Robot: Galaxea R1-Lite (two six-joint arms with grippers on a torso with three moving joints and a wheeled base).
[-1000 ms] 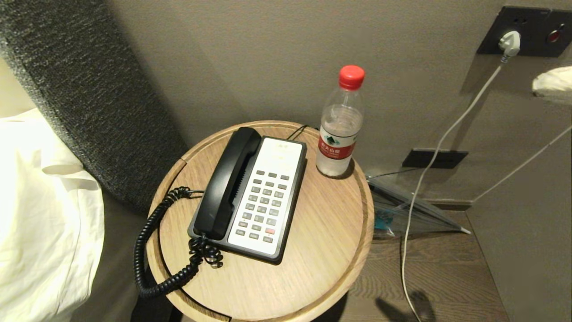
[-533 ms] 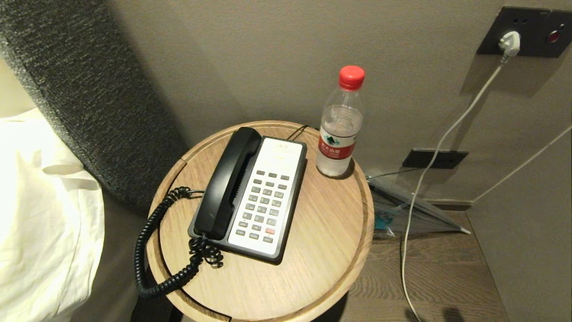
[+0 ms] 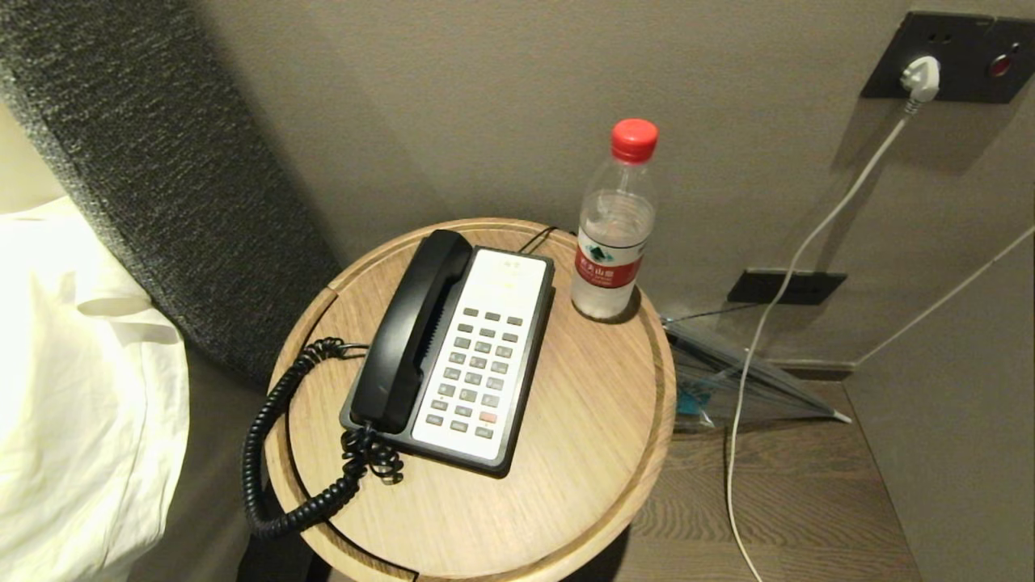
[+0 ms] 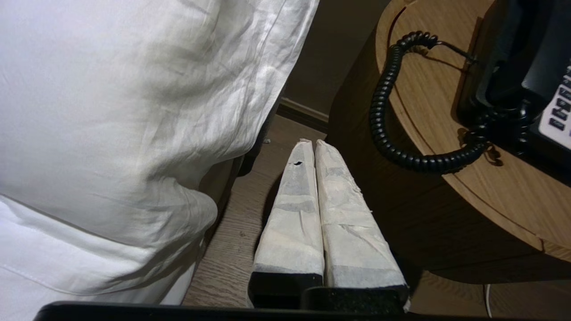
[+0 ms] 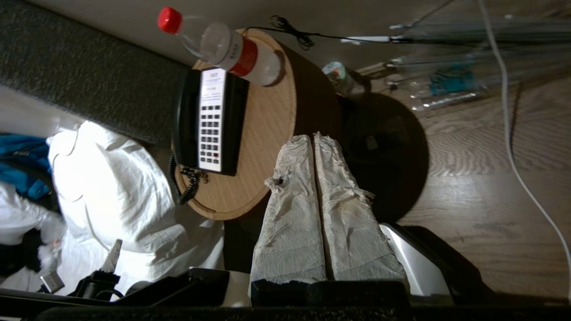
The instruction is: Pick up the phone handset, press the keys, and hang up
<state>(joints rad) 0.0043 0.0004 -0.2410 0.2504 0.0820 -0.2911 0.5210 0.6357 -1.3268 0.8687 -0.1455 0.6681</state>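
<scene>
The black phone handset (image 3: 412, 327) lies in its cradle on the left side of the phone base, on a round wooden table (image 3: 590, 453). Its coiled cord (image 3: 267, 453) loops off the table's left edge. The grey keys (image 3: 479, 372), one red-orange, sit in the white faceplate beside it. Neither arm shows in the head view. My left gripper (image 4: 313, 143) is shut and empty, low beside the table near the cord (image 4: 388, 129). My right gripper (image 5: 312, 137) is shut and empty, well back from the table, with the phone (image 5: 209, 120) ahead of it.
A water bottle (image 3: 614, 226) with a red cap stands at the table's back right. White bedding (image 3: 73, 388) and a dark headboard (image 3: 162, 178) flank the left. A white charger cable (image 3: 760, 347) hangs from a wall socket on the right, over a wooden floor.
A pale wrapped gripper tip at the head view's right edge a second ago has left the picture, and its shadow on the floor has gone. The phone and bottle have not moved.
</scene>
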